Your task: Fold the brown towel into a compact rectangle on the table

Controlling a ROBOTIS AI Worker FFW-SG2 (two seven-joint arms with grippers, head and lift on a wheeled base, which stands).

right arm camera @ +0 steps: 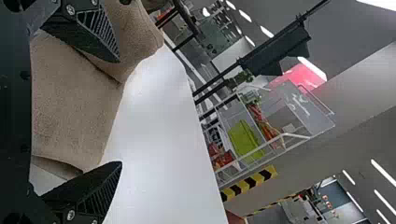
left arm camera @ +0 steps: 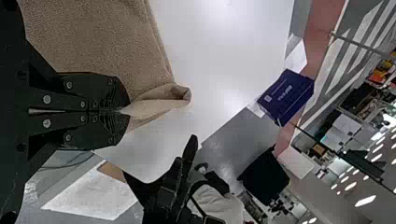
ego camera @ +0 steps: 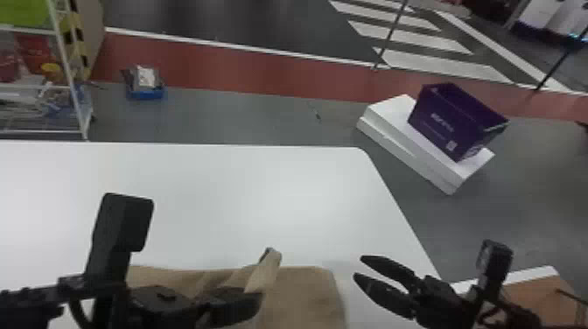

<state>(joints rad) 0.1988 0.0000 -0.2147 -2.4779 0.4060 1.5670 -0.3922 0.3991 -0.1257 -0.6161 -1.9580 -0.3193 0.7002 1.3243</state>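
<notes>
My left gripper (ego camera: pixel 251 302) is over the brown towel (ego camera: pixel 306 297) at the bottom of the head view, with a raised fold standing up at its tip. In the left wrist view the gripper (left arm camera: pixel 122 111) is shut on a pinched part of the towel (left arm camera: pixel 102 42), the loop of cloth sticking out past the fingertips. My right gripper (ego camera: pixel 358 267) stands open just right of the towel, over the table's right side. In the right wrist view the towel (right arm camera: pixel 74 102) lies beyond the parted fingers of the gripper (right arm camera: pixel 120 112), with nothing between their tips.
The white table (ego camera: pixel 210 197) extends beyond the towel, its right edge running close to my right gripper. On the floor past it, a purple box (ego camera: pixel 450 118) rests on white slabs (ego camera: pixel 393 131). A wire shelf (ego camera: pixel 70 87) stands at the back left.
</notes>
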